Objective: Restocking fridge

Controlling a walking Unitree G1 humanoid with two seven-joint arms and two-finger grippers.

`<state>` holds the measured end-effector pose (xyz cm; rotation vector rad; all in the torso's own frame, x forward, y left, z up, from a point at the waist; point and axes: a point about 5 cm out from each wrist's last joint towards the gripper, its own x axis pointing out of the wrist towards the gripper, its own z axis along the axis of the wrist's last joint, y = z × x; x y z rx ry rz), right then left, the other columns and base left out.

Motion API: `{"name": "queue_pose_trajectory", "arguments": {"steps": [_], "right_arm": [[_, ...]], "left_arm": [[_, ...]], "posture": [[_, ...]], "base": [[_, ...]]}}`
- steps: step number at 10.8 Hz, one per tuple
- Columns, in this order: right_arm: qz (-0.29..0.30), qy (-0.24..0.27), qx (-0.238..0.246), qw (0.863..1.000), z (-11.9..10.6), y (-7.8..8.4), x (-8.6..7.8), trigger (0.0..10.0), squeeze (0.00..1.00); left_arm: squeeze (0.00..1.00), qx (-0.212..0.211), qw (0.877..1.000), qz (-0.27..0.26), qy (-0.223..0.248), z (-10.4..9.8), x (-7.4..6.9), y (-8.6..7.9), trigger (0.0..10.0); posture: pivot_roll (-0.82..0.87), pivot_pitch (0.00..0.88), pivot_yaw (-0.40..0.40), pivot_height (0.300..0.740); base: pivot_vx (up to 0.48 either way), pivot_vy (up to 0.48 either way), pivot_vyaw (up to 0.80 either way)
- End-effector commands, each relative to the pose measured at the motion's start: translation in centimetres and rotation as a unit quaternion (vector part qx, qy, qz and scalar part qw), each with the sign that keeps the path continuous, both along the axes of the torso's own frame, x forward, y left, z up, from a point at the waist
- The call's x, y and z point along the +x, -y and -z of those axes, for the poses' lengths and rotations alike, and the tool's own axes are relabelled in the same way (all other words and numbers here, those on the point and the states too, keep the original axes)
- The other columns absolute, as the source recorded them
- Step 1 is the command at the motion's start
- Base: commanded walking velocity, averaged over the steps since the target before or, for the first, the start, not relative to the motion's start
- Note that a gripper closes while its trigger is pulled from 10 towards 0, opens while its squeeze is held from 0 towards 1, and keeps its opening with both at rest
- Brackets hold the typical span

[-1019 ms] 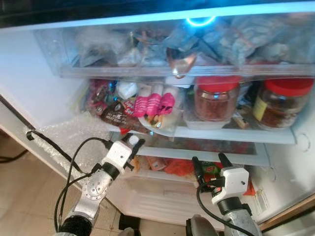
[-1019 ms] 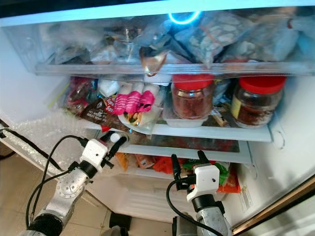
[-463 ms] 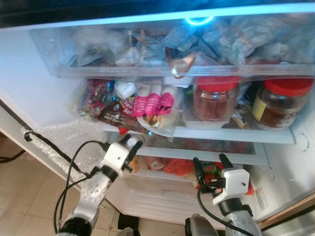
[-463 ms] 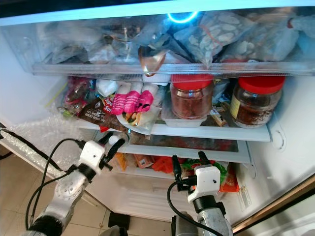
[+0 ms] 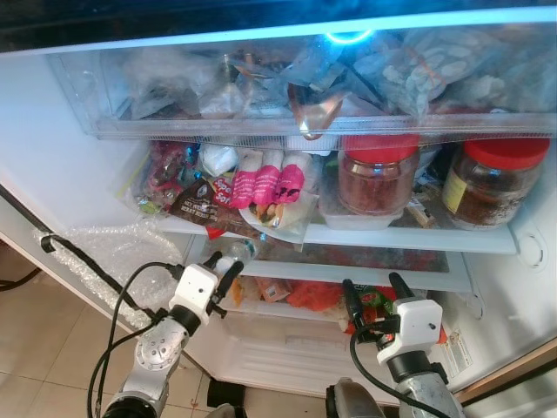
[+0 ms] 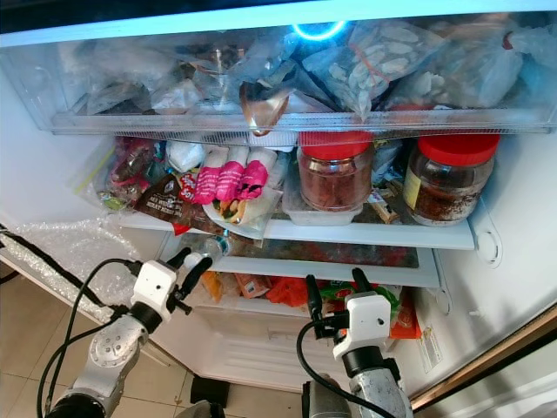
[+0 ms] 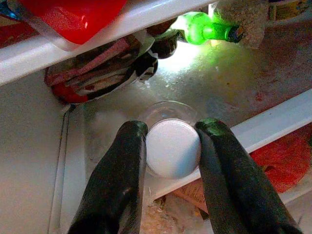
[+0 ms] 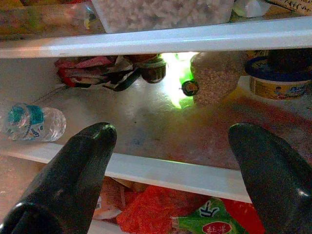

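Note:
A small clear water bottle (image 5: 241,251) with a white cap (image 7: 173,148) lies on its side at the left front of the fridge's lower glass shelf (image 5: 365,259). My left gripper (image 5: 223,264) is at the shelf's front edge. Its two fingers (image 7: 126,161) press against either side of the cap. The same bottle (image 8: 31,122), with a teal label, lies on the shelf in the right wrist view. My right gripper (image 5: 370,283) hovers open and empty below the shelf's middle, in front of the red packets.
Two red-lidded jars (image 5: 379,174) and pink snack packets (image 5: 265,185) fill the shelf above. Bagged food sits in the top drawer (image 5: 305,78). A green bottle (image 7: 207,28) and a grain bag (image 8: 214,75) sit deep on the lower shelf. Bubble wrap (image 5: 122,248) hangs at the left.
My left arm has drawn down and back a little toward the shelf's front edge, with the bottle now lying on the shelf. The right gripper stays put.

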<state>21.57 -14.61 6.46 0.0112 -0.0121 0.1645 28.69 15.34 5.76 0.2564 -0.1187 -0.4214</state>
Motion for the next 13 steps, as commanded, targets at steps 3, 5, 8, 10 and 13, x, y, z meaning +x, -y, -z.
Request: {"name": "queue_pose_trajectory", "arguments": {"steps": [3,5,8,10,13], "right_arm": [[0.001,-0.005,0.002,1.0,0.3,0.0,-0.2,10.0,0.0],[0.001,-0.005,0.002,1.0,0.3,0.0,-0.2,10.0,0.0],[-0.001,-0.006,-0.004,1.0,0.6,0.1,0.0,10.0,0.0],[0.0,-0.006,-0.006,1.0,0.6,0.2,0.0,10.0,0.0],[0.004,-0.007,-0.004,1.0,0.7,0.2,0.0,10.0,0.0]], "left_arm": [[0.0,0.012,0.999,-0.01,-0.052,1.8,-0.9,-0.9,10.0],[0.0,0.011,0.999,-0.009,-0.052,1.8,-0.9,-0.9,10.0],[0.0,0.019,0.993,0.019,-0.119,3.2,-0.6,-0.2,10.0],[0.0,0.027,0.99,0.046,-0.134,3.2,0.0,1.0,10.0],[0.0,0.011,0.992,0.05,-0.117,2.0,1.5,2.5,10.0]], "posture": [[-0.23,0.073,0.118,0.66],[-0.23,0.073,0.118,0.66],[-0.23,0.051,0.116,0.66],[-0.23,0.05,0.116,0.66],[-0.24,0.061,0.118,0.66]], "base": [[0.0,0.0,0.0],[0.0,0.0,0.0],[0.0,0.0,0.0],[0.0,0.0,0.0],[0.0,0.0,0.0]]}}
